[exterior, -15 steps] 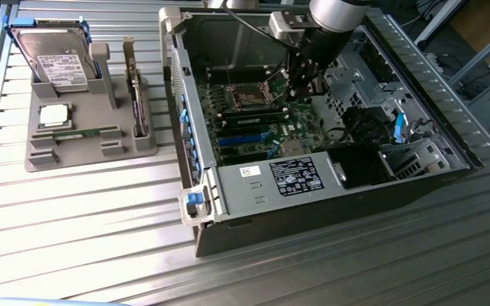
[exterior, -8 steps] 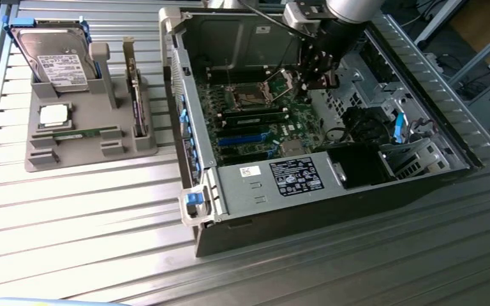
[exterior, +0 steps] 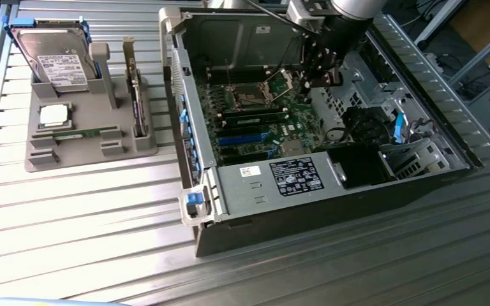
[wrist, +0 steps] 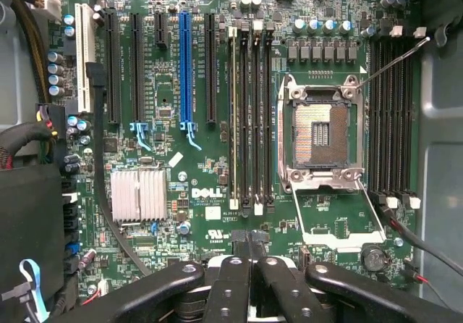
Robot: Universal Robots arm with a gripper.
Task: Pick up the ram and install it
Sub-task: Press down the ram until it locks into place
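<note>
Above the motherboard (wrist: 217, 156) inside the open computer case (exterior: 254, 185), my gripper (wrist: 249, 261) hangs closed and empty, because the ram (exterior: 79, 134) lies well apart in the grey holder (exterior: 92, 150), ready for picking.

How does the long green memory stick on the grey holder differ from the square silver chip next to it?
The long, narrow green memory stick is a thin strip, while the square silver chip is compact and even-sided. The memory stick is green circuit board; the chip has a pale metal top. The stick lies lower in the exterior view, with the chip above it. Both rest in the grey holder, outside the open computer case.
</note>
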